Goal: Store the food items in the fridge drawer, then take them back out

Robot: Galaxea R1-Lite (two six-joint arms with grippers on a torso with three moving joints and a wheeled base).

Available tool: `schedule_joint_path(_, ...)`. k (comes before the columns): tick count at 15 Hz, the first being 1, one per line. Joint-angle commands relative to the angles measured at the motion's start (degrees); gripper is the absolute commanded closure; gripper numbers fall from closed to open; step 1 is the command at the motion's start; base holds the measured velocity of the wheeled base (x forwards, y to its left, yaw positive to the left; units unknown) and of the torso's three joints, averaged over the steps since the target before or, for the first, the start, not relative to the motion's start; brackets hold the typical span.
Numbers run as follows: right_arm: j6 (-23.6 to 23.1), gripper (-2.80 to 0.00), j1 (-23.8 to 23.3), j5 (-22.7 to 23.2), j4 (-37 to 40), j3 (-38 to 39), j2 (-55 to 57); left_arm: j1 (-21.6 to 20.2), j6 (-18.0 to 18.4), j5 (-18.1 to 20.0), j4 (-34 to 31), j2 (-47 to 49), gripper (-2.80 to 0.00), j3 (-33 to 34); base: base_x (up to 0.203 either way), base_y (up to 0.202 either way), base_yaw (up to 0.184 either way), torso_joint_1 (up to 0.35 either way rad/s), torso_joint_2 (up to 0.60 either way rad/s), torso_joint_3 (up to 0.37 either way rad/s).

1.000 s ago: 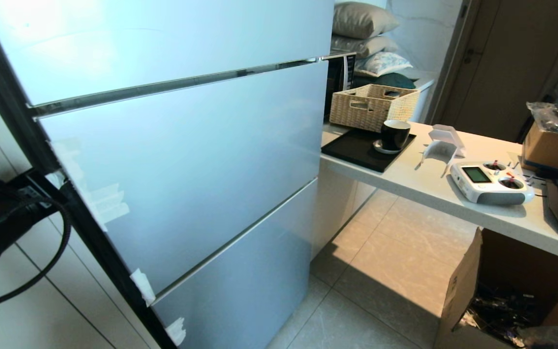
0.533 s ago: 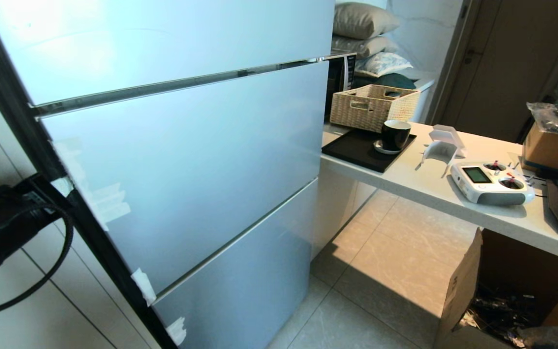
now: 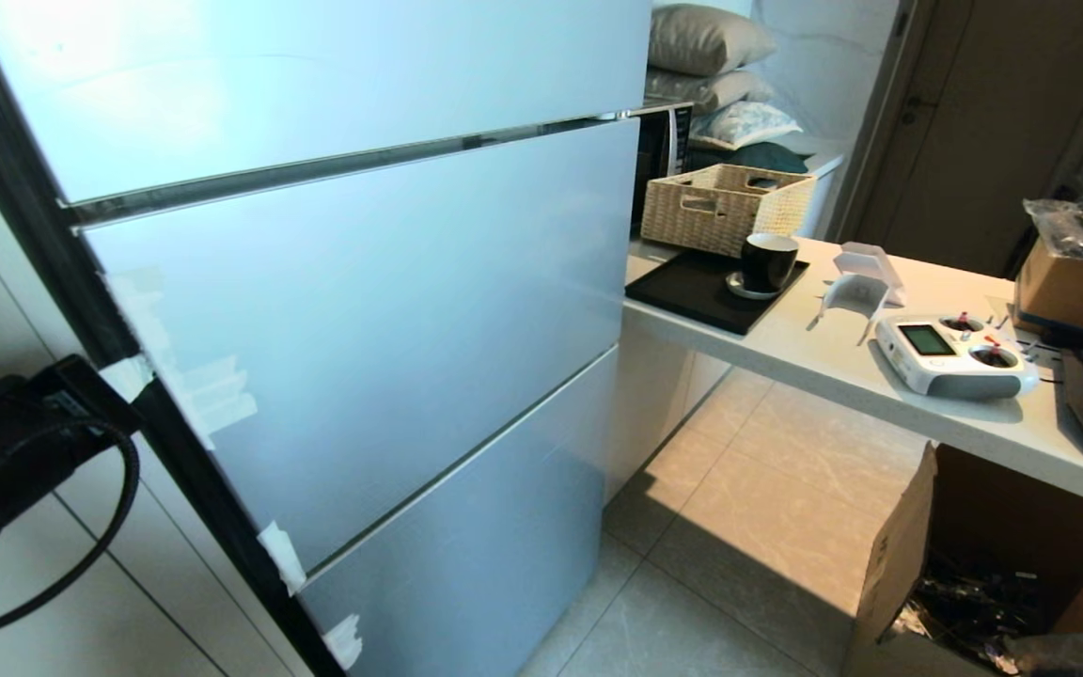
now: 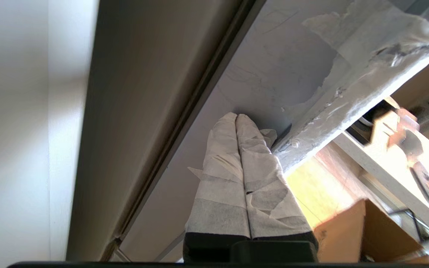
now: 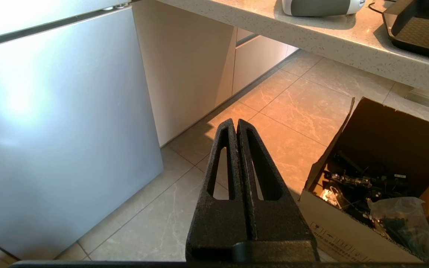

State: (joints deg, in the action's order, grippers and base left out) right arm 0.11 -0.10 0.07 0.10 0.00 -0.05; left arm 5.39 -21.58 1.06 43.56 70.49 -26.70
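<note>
The left gripper, its tape-wrapped jaws pressed together and empty, has its tips against the left edge of the fridge's middle door, by the torn tape there. The right gripper hangs over the tiled floor with jaws closed on nothing, near a cardboard box. The fridge doors are shut, so neither the drawer nor any food shows.

Head view overlooks fridge and counter; wrist views, closer, share both.
</note>
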Motion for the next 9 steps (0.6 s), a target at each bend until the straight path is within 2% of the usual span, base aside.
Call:
schedule_joint_path(1, -0.02, 0.0, 0.01, 0.01, -0.01, 0.0, 0.05, 1.14, -0.13, 0.52, 0.12, -0.44, 0.0, -0.02, 0.0, 0.0, 0.0, 0.0, 0.0, 0.0)
schedule_joint_path(6, -0.02, 0.0, 0.01, 0.01, -0.01, 0.0, 0.05, 3.19, -0.13, 0.9, 0.12, -1.47, 0.0, 0.12, 0.0, 0.0, 0.0, 0.0, 0.0, 0.0)
schedule_joint_path(9, -0.02, 0.0, 0.01, 0.01, -0.01, 0.0, 0.05, 4.68, -0.05, 4.23, -0.04, -3.75, 0.0, 0.5, 0.0, 0.0, 0.0, 0.0, 0.0, 0.0)
